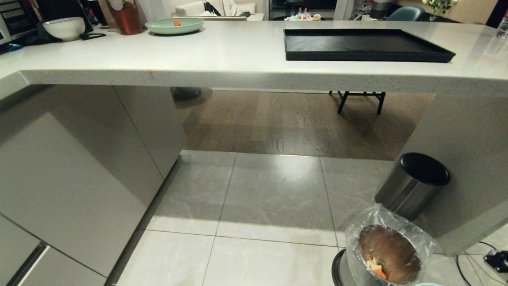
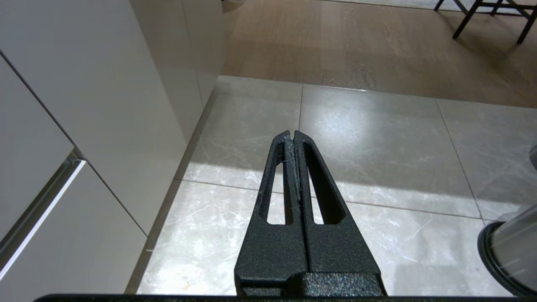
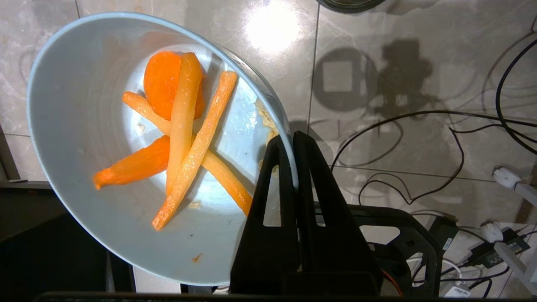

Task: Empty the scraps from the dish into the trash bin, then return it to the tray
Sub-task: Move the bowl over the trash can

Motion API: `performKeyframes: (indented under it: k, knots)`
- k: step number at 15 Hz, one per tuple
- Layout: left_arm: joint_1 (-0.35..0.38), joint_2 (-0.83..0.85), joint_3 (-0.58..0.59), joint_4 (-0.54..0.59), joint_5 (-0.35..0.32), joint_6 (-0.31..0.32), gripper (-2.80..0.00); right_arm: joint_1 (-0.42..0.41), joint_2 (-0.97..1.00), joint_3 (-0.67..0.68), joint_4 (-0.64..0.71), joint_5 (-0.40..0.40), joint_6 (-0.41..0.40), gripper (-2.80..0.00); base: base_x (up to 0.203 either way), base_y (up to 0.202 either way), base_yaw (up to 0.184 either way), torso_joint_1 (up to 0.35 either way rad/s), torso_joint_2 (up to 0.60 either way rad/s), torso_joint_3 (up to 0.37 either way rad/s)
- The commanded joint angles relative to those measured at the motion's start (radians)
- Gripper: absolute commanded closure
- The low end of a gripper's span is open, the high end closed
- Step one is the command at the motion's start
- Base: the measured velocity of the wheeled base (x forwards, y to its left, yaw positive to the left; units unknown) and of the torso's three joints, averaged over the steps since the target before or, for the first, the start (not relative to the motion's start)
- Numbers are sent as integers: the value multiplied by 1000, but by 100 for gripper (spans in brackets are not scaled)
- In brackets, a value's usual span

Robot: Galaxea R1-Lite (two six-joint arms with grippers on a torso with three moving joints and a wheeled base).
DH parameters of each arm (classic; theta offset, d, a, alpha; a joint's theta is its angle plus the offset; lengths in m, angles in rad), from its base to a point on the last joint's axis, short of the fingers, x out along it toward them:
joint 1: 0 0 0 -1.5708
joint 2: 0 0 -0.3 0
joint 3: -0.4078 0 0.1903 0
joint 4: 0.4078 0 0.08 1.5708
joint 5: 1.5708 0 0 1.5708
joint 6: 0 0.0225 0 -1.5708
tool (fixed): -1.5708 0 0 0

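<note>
The right end effector (image 3: 293, 167) pinches the rim of the dish (image 3: 105, 167), one finger inside and one outside. The dish hangs over the floor, not on the tray. The scraps (image 3: 184, 134) lie inside it: long carrot sticks, a round chunk and a few pale crumbs. So the dish is not tipped out yet.

In the head view the bin (image 1: 387, 250) sits on the floor at about 5 o'clock, with a clear bag on its rim. Some orange and pale bits already lie in it. The tray (image 1: 365, 44) sits on the tabletop (image 1: 222, 51) at about 1 o'clock, with nothing on it.

The left end effector (image 2: 292, 136) is pressed together, holds nothing and hangs over the floor tiles.

Left to do, I think: tip the scraps into the bin, then lift the dish up to the tray.
</note>
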Motion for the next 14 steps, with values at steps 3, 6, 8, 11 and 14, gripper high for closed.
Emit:
performKeyframes:
  k: [3, 6, 8, 11, 14]
  knots:
    - [0, 1, 0, -1, 1, -1, 0, 0, -7, 0, 1, 0, 0, 0, 0, 0, 0, 0, 0, 0]
    - [-1, 1, 0, -1, 1, -1, 0, 0, -14, 1, 2, 0, 0, 0, 0, 0, 0, 0, 0, 0]
    - [0, 1, 0, -1, 1, -1, 0, 0, -16, 3, 4, 0, 0, 0, 0, 0, 0, 0, 0, 0]
    - [0, 1, 0, -1, 1, -1, 0, 0, -22, 14, 2, -1, -2, 0, 0, 0, 0, 0, 0, 0]
    - [0, 1, 0, -1, 1, -1, 0, 0, -23, 21, 1, -2, -6, 0, 0, 0, 0, 0, 0, 0]
